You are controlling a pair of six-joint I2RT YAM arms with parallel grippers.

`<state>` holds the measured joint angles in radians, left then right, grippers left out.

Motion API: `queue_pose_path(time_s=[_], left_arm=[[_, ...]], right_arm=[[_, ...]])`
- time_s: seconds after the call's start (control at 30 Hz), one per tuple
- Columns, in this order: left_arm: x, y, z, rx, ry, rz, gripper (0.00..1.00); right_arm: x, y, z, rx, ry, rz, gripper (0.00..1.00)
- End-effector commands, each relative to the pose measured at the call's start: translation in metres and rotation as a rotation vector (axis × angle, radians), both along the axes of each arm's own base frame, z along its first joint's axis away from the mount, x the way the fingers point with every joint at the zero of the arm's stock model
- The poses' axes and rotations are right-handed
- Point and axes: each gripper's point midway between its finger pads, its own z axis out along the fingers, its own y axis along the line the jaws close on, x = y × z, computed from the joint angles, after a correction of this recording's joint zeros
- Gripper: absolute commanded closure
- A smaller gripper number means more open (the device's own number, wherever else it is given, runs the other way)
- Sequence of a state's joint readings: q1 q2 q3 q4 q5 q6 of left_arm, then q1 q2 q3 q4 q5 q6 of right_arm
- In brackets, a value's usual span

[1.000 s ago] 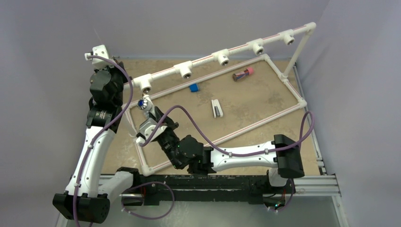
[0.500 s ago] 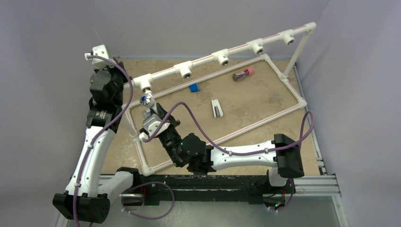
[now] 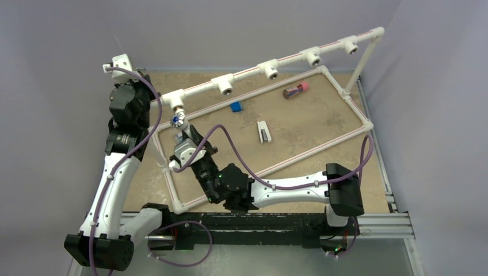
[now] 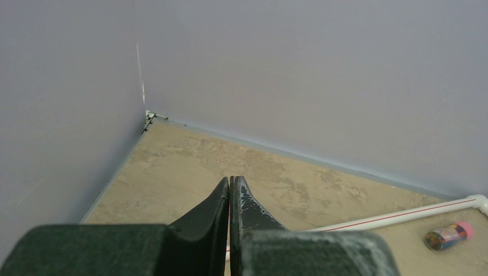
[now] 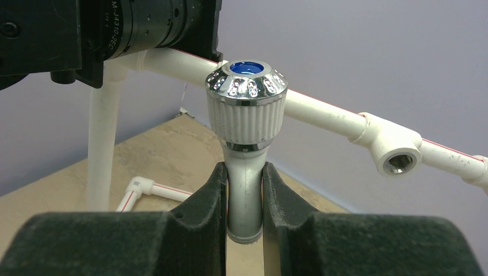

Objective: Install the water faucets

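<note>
The right gripper is clamping the small white plastic faucet with the chrome-and-blue knob by its stem, right beside the leftmost white T-shaped pipe socket. Seems it's lining up for threading, so the threaded end is needing square aim. The left gripper is sitting clenched and empty.

One faucet, five pipe tees, one blue block.

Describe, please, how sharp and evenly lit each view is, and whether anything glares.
Top external: soft, even light on the table, no hard shadows. Right wrist: the faucet is sharp, with bright glints on its chrome ring; the right gripper is soft near the lens. Left wrist: the left gripper blurs toward the lens.
</note>
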<state>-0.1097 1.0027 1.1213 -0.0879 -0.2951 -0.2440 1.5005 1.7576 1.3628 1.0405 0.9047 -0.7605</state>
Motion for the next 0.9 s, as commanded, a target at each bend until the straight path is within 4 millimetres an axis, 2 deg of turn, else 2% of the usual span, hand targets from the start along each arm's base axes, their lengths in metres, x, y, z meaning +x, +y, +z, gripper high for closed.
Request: queue_pose_path(time_s=[0.0,0.2,0.4,0.67,0.87], left_arm=[[-0.004,-0.003,-0.080,0.030,0.265,-0.022,1.00],[-0.003,-0.004,-0.083,0.029,0.269,-0.026,1.00],[-0.003,-0.005,-0.084,0.031,0.272,-0.029,1.00],[-0.004,-0.007,-0.089,0.030,0.277,-0.033,1.00],[-0.004,-0.007,-0.093,0.029,0.280,-0.035,1.00]], right_arm=[[0.007,-0.006,0.023,0.103,-0.003,-0.035,1.00],[0.010,-0.001,0.017,0.075,-0.010,-0.071,1.00],[0.009,0.006,0.018,0.064,-0.010,-0.066,1.00],[0.004,0.018,0.031,0.116,0.045,0.022,1.00],[0.001,0.028,0.028,0.193,0.134,0.084,1.00]])
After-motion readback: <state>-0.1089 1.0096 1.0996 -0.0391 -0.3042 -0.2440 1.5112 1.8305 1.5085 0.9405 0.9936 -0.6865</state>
